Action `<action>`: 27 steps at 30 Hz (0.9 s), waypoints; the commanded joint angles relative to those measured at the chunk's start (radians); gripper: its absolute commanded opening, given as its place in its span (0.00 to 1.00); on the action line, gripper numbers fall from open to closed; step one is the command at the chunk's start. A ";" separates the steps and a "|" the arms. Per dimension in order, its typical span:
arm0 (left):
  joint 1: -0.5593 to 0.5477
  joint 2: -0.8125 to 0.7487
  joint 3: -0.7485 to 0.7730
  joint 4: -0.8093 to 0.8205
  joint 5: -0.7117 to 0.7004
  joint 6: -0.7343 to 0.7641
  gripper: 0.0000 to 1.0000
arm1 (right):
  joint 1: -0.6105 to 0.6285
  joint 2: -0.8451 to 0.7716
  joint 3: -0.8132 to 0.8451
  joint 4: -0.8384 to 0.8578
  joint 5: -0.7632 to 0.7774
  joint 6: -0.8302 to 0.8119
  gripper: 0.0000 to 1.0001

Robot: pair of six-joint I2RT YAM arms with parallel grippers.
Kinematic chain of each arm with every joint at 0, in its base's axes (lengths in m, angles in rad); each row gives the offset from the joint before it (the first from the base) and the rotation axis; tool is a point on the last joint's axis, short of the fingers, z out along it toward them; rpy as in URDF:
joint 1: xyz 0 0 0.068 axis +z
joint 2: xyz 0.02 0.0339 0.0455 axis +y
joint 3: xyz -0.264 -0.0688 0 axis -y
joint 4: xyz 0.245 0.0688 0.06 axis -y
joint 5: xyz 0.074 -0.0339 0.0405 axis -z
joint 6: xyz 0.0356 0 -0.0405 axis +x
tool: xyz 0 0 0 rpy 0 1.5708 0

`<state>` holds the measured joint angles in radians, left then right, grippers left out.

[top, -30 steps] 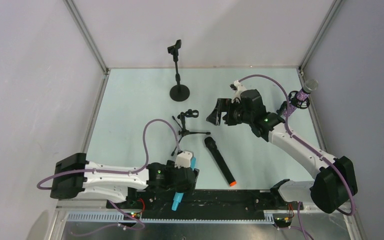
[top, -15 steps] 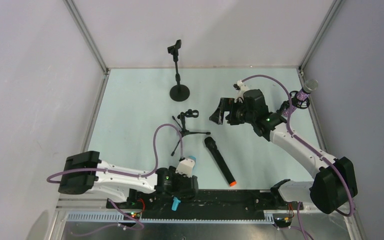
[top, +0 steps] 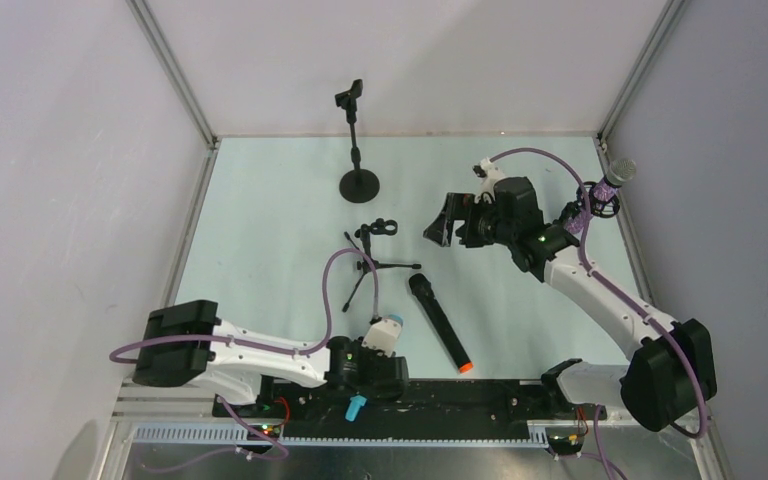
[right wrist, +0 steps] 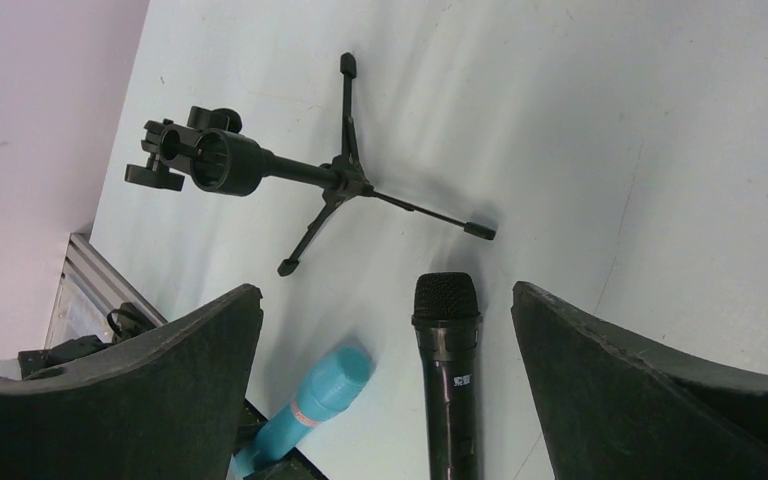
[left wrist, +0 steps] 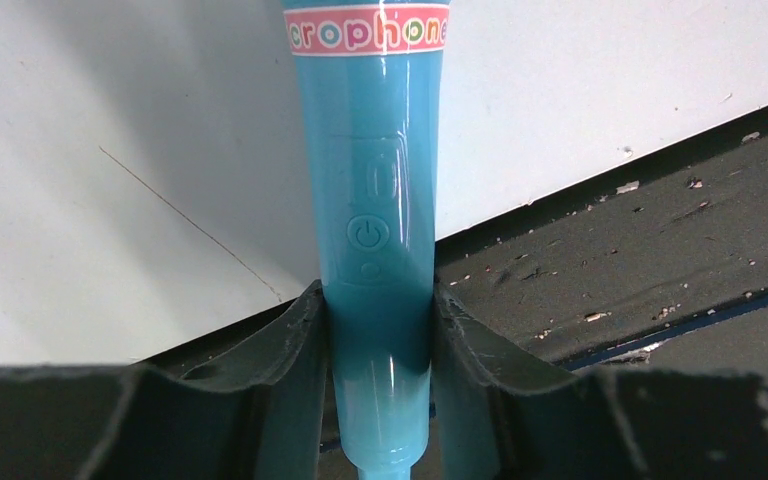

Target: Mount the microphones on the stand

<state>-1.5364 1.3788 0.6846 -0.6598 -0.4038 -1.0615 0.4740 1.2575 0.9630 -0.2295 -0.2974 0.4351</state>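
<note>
Microphones number three in these views, and each sits in a different place. The cyan-blue microphone [left wrist: 380, 200] is clamped between the two fingers of the left gripper [left wrist: 378, 340], which press on either side of its lower body just below the power button. In the top view this gripper [top: 365, 385] is low at the near edge of the table [top: 260, 200], and the cyan tail end pokes out over the black rail [top: 480, 395] that runs along that edge. The black microphone with the orange end [top: 438, 322] lies flat on the table just right of the left gripper, its mesh head pointing away from the arms and its orange end toward the rail. The glittery purple microphone [top: 608, 185] sits tilted in a clip at the far right edge, silver head uppermost. The right gripper [top: 440, 222] hovers above the table with its jaws wide apart and nothing between them; its wrist camera looks down on the black microphone and the small tripod stand [right wrist: 260, 170], whose clip holds nothing. The tall round-base stand [top: 356, 140] is upright near the back wall, well apart from both grippers.
</note>
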 commanded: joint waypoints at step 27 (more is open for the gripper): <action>0.081 -0.045 0.220 -0.008 -0.218 0.092 0.00 | -0.038 -0.132 -0.005 -0.035 -0.028 -0.039 0.99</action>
<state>-1.4818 1.3769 0.8288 -0.6765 -0.5289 -1.0245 0.4431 1.1748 0.9627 -0.2657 -0.3218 0.4095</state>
